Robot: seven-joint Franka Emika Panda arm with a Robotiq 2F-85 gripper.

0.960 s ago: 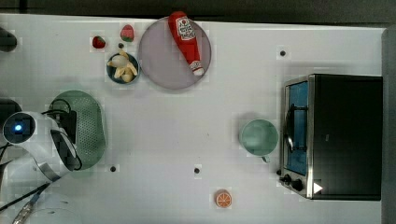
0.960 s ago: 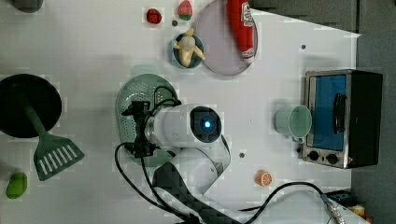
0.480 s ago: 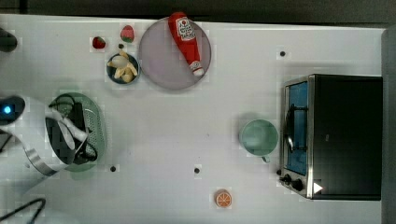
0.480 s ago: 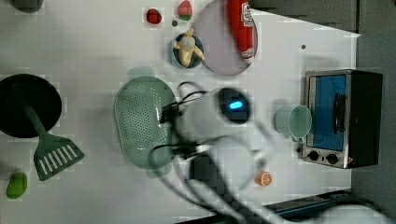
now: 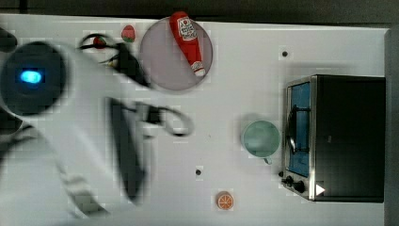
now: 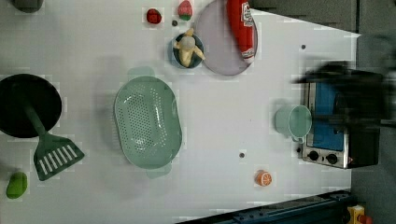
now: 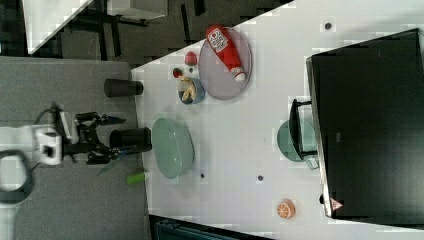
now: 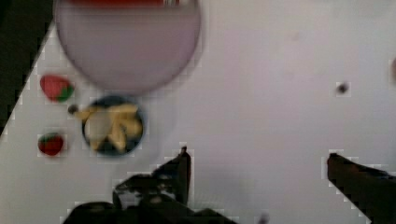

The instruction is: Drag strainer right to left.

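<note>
The white table (image 6: 224, 186) carries everything here. The biggest thing on it is the toaster oven (image 5: 346, 136), standing at the edge on the left view's right, with the pale green cup (image 6: 294, 121) just beside its glass door.

Next in size is the strainer (image 6: 147, 122), lying flat on the table, well apart from the toaster oven on the far side of the cup, at the left view's left of centre. Nothing touches it. The black pan (image 6: 28, 106) and the green spatula (image 6: 51, 156) lie beyond it, further still from the toaster oven.

The lilac plate (image 6: 224, 42) sits toward the table's far edge with the red ketchup bottle (image 6: 242, 25) lying on it. Just beside the plate is a small dark bowl (image 6: 187, 49) of banana pieces, then two strawberries (image 6: 185, 9).

The gripper (image 8: 257, 163) hangs over bare table in the wrist view, its jaws spread wide and holding nothing; the bowl and plate lie ahead of them. In the right view the gripper (image 7: 112, 135) sits off the table's edge, apart from the strainer.

An orange slice (image 6: 263, 178) lies near the toaster oven's knobs.
</note>
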